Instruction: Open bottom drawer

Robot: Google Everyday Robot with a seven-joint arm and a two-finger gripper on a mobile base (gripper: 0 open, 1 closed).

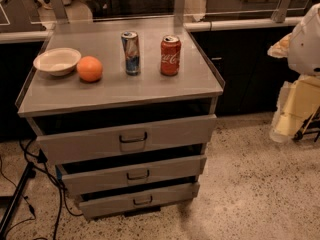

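Observation:
The grey metal cabinet [120, 91] has three drawer fronts. The bottom drawer [165, 196] is the slimmest, with a small dark loop handle [143, 200], and a dark gap shows above its front. My arm's white shell [306, 39] is at the right edge. My gripper [283, 126] hangs pale and yellowish below it, well above the floor. It is well to the right of the cabinet and touches no drawer.
On the cabinet top stand a white bowl [56, 60], an orange [89, 68], a blue-silver can [131, 52] and a red cola can [170, 55]. Black cables [30, 184] and a stand leg lie on the floor at left. A dark counter runs behind.

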